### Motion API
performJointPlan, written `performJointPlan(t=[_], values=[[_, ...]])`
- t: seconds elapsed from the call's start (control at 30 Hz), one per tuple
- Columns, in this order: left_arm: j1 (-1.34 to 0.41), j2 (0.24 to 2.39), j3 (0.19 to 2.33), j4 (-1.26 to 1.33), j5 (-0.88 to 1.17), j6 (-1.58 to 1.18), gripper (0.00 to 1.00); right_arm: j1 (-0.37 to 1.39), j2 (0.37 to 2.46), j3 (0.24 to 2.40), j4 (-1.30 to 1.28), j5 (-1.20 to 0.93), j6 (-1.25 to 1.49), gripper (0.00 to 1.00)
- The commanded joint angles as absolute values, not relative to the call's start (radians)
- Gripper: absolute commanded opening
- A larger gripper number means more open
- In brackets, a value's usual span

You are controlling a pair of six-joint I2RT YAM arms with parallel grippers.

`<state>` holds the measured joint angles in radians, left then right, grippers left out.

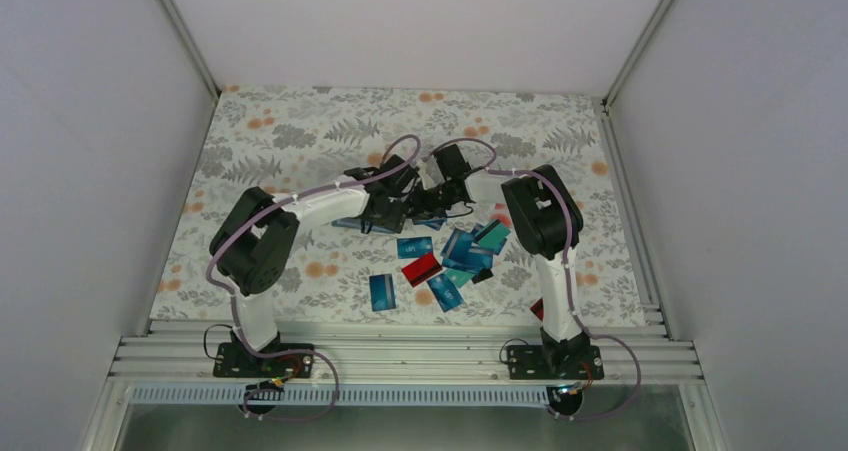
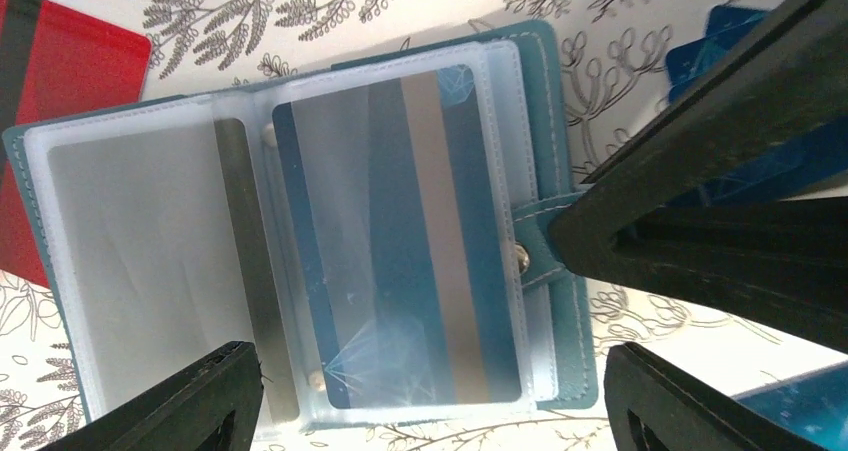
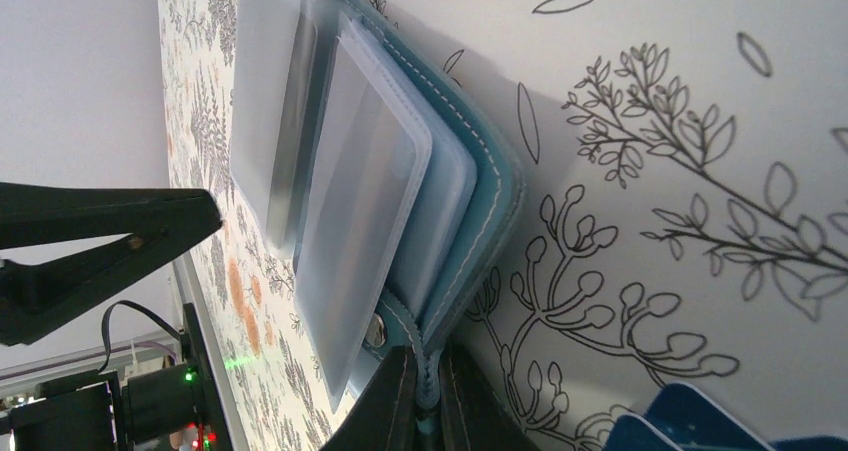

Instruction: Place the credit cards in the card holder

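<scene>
Floral cloth (image 1: pixel 300 131); R gripper (image 3: pixel 428 381) pinches card holder (image 2: pixel 300 241) tab; L gripper (image 2: pixel 430 401) wide open.

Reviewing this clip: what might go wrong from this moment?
The right jaws pinch only the small snap tab of the open teal soft card holder; it may slip free and the holder shift. The clear plastic sleeves fan up loosely, so a loose blue plastic card might slide between sleeves rather than into a pocket.
</scene>
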<state>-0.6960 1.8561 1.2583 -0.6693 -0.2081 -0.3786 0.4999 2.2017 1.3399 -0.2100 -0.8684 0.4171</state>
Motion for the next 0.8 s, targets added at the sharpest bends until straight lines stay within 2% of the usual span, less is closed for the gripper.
performJointPlan(t=[0.0,0.77], values=[[-0.713,1.910,1.278,-0.670,-0.289,-0.399,0.85,0.514,2.221,1.304,-0.250,-0.810,0.399,0.04],[-0.736,1.920,1.320,-0.719,-0.393,-0.428,0.78,0.514,2.227,1.299,-0.252,-0.815,0.393,0.04]])
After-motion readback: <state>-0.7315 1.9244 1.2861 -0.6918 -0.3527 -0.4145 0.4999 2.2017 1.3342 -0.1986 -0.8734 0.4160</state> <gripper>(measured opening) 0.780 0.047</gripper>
